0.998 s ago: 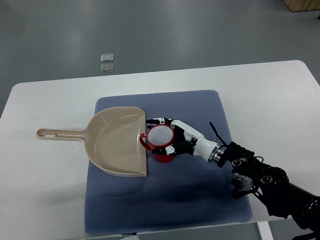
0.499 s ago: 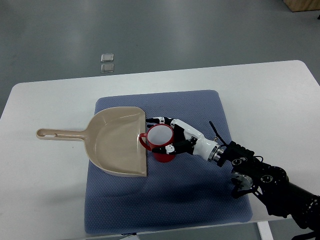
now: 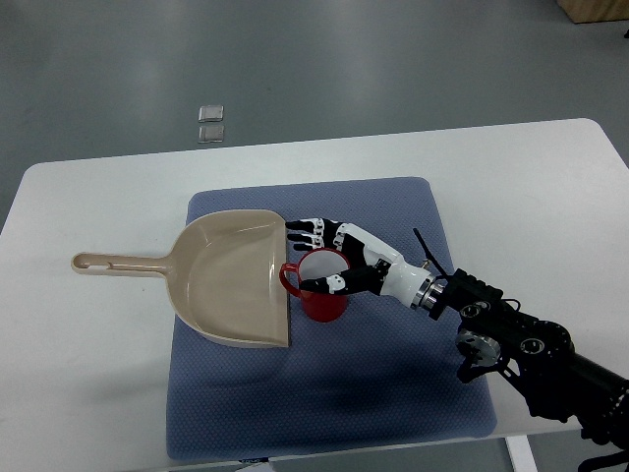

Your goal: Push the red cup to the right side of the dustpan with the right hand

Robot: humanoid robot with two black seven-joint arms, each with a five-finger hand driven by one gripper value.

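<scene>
A red cup (image 3: 317, 292) with a white inside stands upright on the blue mat (image 3: 393, 393), its handle touching the open right edge of the beige dustpan (image 3: 224, 279). My right hand (image 3: 324, 258) reaches in from the lower right. Its fingers are spread beyond the cup's far rim and its thumb lies on the near rim. The fingers are clear of the cup and not closed around it. The left arm does not show.
The dustpan's handle (image 3: 116, 264) points left onto the white table (image 3: 88, 197). The mat's right and front parts lie bare. My dark right forearm (image 3: 531, 354) crosses the mat's lower right corner. Two small squares (image 3: 210, 122) lie on the floor beyond the table.
My right hand has lifted slightly and shifted up over the cup's rim. The cup has slid a little to the right and toward me along the dustpan's edge.
</scene>
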